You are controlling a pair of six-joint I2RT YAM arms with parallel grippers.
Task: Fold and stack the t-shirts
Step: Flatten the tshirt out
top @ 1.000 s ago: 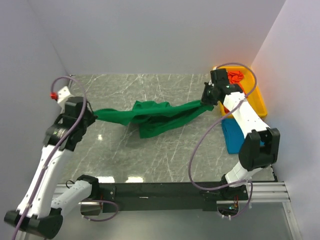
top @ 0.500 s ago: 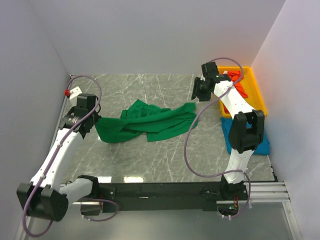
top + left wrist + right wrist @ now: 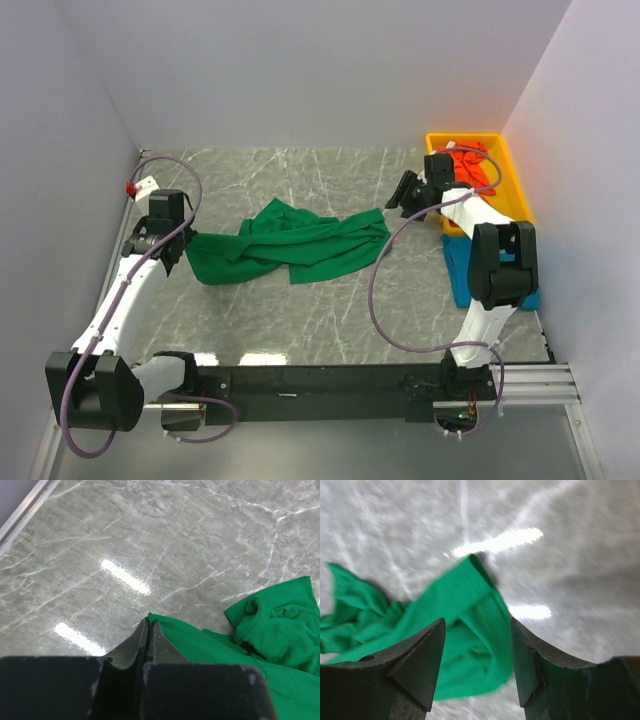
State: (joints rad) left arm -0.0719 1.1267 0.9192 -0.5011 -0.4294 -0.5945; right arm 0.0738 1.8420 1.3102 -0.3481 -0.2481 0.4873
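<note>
you'll find the green t-shirt (image 3: 290, 245) limp and light: left claw (image 3: 149, 625) pinches one corner, right claw (image 3: 477, 622) hangs open, so take the opposite hem.

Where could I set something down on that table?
Bare marble lies between the green t-shirt and the arms' bases, and behind it up to the back wall. The right edge is crowded: yellow bin, blue t-shirt, right arm.
</note>
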